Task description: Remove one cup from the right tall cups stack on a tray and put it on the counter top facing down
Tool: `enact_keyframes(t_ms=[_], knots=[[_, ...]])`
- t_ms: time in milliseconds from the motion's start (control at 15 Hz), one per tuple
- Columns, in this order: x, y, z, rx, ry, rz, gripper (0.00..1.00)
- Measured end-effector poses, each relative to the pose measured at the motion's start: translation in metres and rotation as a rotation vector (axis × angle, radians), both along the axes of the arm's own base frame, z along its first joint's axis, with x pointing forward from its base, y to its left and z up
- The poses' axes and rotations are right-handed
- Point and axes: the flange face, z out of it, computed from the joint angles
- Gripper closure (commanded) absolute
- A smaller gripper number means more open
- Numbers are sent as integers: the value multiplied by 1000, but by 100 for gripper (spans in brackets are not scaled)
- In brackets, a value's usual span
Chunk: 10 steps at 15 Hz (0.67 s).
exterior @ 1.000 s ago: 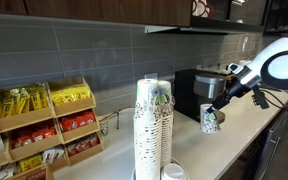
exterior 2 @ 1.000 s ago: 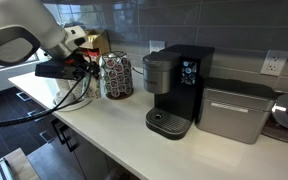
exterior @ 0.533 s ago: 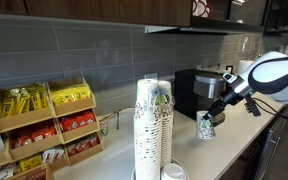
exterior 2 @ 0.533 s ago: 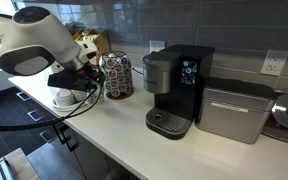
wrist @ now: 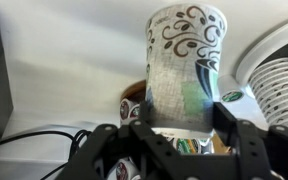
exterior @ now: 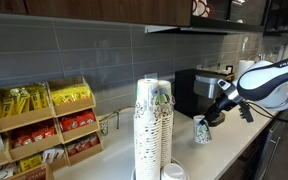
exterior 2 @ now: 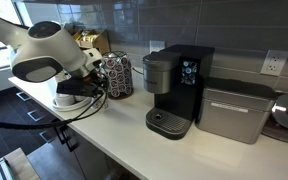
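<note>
**Patterned cup held in the pincer, low over the counter beside the coffee machine**

In the wrist view the pincer (wrist: 181, 125) is closed about halfway on the patterned cup (wrist: 184, 70). One dark finger (wrist: 134, 135) presses on one side of the cup and the second finger (wrist: 227, 128) on the opposite side. The cup is white with dark curls and a green mark, and it points away from the camera. Beside it in this view are the white rims of stacked cups (wrist: 279, 85), apart from the held one.

In an exterior view the arm (exterior: 269, 78) reaches in from the edge of the picture. The pincer (exterior: 212, 115) holds the cup (exterior: 202, 130) low over the light counter (exterior: 239, 140), just in front of the black coffee machine (exterior: 192, 90). I cannot tell if the cup touches the counter, but its open end faces down. The tall cup stack (exterior: 152, 125) stands near the camera, well apart from the held cup. Wooden snack racks (exterior: 44, 120) stand against the wall.

In an exterior view from the opposite direction, the arm (exterior 2: 46, 55) covers the pincer. The coffee machine (exterior 2: 174, 90) stands on the counter (exterior 2: 119, 130), with a round pod holder (exterior 2: 116, 76) beside it.
</note>
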Motion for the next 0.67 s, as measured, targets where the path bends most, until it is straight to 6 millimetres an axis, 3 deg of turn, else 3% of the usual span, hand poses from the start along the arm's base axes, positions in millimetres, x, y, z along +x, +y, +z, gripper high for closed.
enact_keyframes(t_ms=[333,667], knots=[[6,8,-4,-4,-20,-10,0],[8,21,11,-1,-28,-34,0]])
